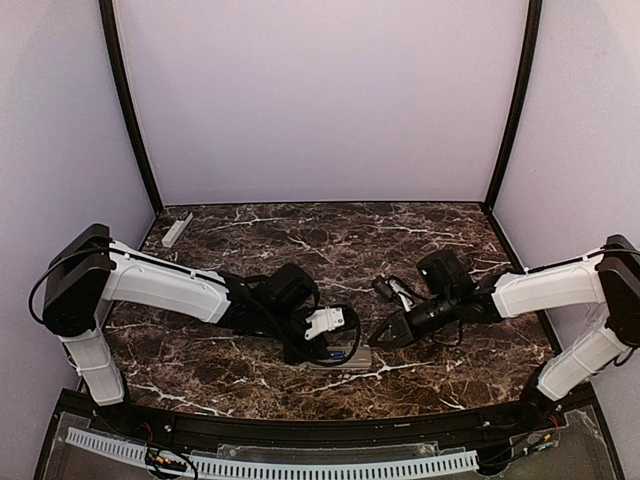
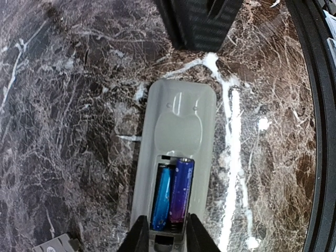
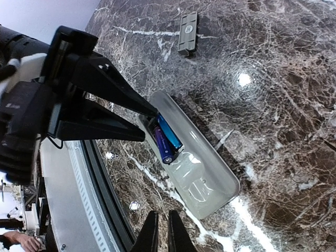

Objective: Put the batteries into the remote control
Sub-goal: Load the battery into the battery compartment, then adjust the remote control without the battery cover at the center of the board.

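Left gripper (image 2: 167, 224), fingers parted, straddles slim blue batteries (image 2: 180, 191) in pale oblong remote control (image 2: 178, 121); press them flat. Right gripper (image 3: 163, 216) closed, empty.

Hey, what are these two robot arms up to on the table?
They are fitting a remote control with batteries. It lies face down, its compartment open, both batteries sitting in it. The left gripper hovers over that end with jaws apart; the right gripper hangs near the other end, jaws nearly closed, holding nothing.
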`<state>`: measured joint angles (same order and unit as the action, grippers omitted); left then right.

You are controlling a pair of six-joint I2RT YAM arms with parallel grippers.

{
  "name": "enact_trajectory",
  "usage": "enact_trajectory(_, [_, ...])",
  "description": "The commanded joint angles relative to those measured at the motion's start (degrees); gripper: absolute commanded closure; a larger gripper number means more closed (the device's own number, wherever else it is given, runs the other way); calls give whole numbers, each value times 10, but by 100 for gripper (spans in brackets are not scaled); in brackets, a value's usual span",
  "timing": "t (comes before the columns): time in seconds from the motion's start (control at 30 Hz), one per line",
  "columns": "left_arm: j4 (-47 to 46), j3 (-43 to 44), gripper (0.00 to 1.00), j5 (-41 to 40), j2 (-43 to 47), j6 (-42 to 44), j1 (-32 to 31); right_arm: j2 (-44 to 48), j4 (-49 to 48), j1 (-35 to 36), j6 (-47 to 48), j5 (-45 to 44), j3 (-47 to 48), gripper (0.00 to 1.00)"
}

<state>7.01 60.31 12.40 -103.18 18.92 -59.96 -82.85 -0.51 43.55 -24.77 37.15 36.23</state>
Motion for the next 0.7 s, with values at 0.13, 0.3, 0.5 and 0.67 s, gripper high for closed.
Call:
enact_trajectory(0.13, [-37, -63, 57, -23, 87, -24, 4, -39, 3, 38, -14, -23, 39, 94])
enact_trajectory(0.3, [-28, -84, 13, 2, 94, -10, 13, -35, 16, 40, -20, -26, 32, 94])
enact_trajectory(0.5, [5, -57, 1, 14, 41, 23, 14, -16, 32, 39, -21, -31, 15, 93])
enact_trajectory(0.67, [24, -34, 12, 14, -6, 40, 14, 0, 33, 29, -24, -33, 7, 93])
